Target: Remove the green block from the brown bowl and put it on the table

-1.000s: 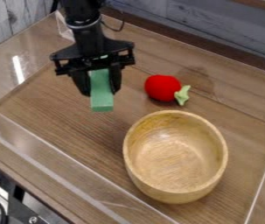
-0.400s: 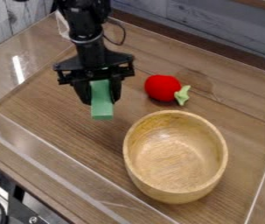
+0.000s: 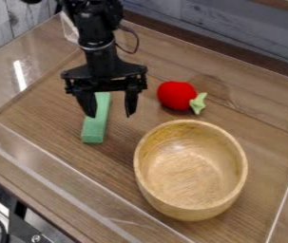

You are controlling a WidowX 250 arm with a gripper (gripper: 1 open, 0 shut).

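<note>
The green block [image 3: 97, 121] lies flat on the table [image 3: 57, 95], left of the brown bowl [image 3: 191, 169]. My gripper [image 3: 105, 98] hangs just above the block's far end with its black fingers [image 3: 74, 99] spread wide, so it is open and holds nothing. The block's upper end sits between and below the fingers. The bowl is empty and stands at the front right.
A red round toy fruit with a green stem [image 3: 177, 94] lies to the right of the gripper, behind the bowl. Clear acrylic walls [image 3: 13, 152] run along the table's edges on the left, front and right.
The gripper came down with the block, then opened and let it go. The block now rests on the table, lower and slightly further left than before.
</note>
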